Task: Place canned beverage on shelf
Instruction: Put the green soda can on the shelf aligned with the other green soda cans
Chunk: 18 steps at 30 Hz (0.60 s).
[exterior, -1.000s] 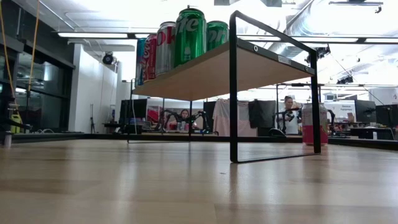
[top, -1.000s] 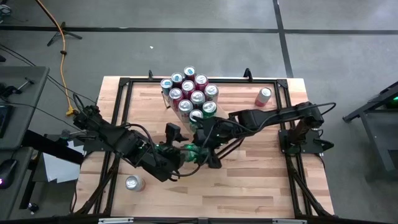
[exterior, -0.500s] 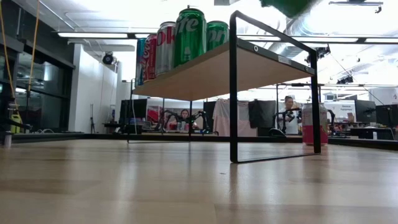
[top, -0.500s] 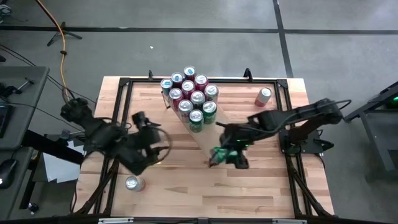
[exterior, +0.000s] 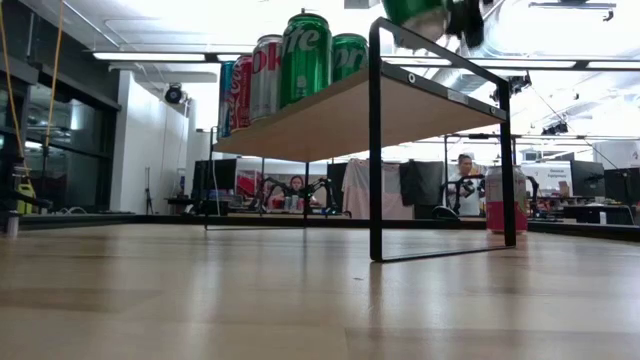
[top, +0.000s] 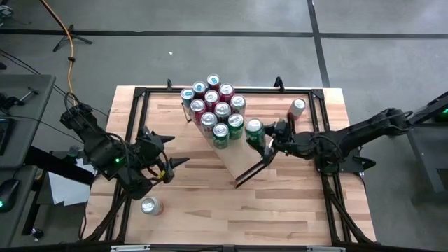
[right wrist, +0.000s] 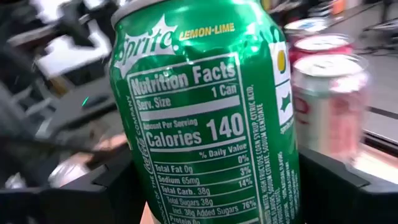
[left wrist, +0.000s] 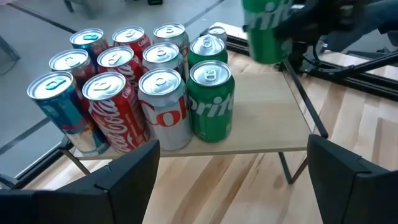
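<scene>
The right gripper [top: 260, 134] pinches an upright green Sprite can [top: 254, 129] just above the shelf [left wrist: 261, 112], at its free end beside the packed cans [top: 213, 106]; the left gripper [top: 166, 149], spread empty, waits well apart.

The right gripper [top: 262, 133] has carried the green can [top: 254, 131] to the shelf [top: 241, 159]; the left arm withdrew.

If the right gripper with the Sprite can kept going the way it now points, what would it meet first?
Probably the cluster of cans on the shelf. The right gripper holds the green Sprite can just beside them; the nearest green can looks first in line, though height is unclear.
</scene>
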{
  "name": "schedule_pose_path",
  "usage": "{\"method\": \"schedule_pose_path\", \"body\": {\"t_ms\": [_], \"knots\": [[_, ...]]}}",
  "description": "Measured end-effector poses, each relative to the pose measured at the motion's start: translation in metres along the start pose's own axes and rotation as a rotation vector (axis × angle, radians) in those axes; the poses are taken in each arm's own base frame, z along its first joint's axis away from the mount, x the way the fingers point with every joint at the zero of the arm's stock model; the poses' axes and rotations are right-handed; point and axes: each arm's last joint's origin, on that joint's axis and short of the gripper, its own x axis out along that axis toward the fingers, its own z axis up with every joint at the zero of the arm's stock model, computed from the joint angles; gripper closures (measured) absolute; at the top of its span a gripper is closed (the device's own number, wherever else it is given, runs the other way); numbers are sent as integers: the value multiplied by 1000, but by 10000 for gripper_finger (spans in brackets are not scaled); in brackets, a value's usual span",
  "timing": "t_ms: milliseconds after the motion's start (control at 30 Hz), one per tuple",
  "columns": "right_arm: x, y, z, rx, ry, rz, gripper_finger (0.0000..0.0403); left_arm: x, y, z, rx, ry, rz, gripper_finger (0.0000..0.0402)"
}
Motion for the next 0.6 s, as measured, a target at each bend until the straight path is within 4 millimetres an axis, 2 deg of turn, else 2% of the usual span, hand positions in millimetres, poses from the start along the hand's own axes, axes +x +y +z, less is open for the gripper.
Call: {"method": "schedule_pose_path", "body": {"t_ms": [133, 200, 367, 600], "knots": [[5, -18, -33, 56, -42, -51, 98, 2, -1, -1, -13, 3, -3, 94], [6, -25, -44, 79, -46, -62, 98, 2, -2, -1, -15, 4, -5, 94], [6, -33, -53, 78, -43, -79, 98, 2, -2, 0, -21, 3, -8, 94], [9, -37, -53, 17, -21, -58, 98, 6, -1, 1, -30, 2, 9, 94]]}}
